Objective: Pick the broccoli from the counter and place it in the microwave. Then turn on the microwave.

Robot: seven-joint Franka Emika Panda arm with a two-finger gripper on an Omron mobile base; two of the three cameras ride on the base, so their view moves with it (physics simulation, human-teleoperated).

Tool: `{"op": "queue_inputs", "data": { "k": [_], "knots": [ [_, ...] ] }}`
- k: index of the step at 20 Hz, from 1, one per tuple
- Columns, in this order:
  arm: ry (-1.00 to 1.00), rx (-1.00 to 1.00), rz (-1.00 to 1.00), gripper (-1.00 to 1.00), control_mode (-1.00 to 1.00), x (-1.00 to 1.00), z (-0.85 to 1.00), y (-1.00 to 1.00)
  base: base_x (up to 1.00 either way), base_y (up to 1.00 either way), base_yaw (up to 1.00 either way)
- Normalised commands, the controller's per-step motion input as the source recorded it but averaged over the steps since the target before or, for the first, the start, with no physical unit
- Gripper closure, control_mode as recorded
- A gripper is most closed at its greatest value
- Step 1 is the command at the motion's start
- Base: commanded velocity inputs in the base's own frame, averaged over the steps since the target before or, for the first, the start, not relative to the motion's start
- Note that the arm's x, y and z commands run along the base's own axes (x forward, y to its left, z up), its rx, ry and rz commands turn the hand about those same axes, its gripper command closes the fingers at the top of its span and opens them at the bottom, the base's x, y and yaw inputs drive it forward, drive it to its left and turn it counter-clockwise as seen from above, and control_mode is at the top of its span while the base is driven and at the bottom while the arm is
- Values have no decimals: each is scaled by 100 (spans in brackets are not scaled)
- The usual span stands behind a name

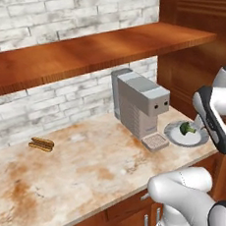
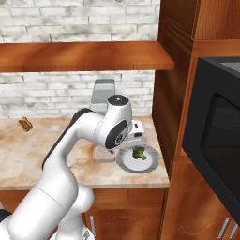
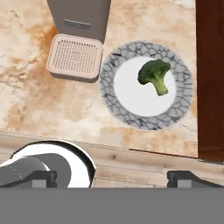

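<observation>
Broccoli (image 3: 154, 75) is sitting untouched on its plate (image 3: 118, 105) (nothing done yet); I'm hovering the gripper (image 3: 113, 178), jaws spread, above.

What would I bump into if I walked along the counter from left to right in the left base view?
Pastry → coffee machine → its little drip tray → plate with the broccoli on it.
</observation>
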Motion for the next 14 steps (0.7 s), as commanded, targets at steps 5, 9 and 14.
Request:
{"op": "queue_inputs", "data": {
  "k": [5, 9, 14],
  "knots": [
    [0, 0, 4, -100, -100, 24, -32, -14, 0, 0, 0],
    [0, 0, 2, -100, -100, 25, -33, -8, 0, 0, 0],
    [0, 0, 2, -100, -100, 29, -33, -5, 0, 0, 0]
  ]
}}
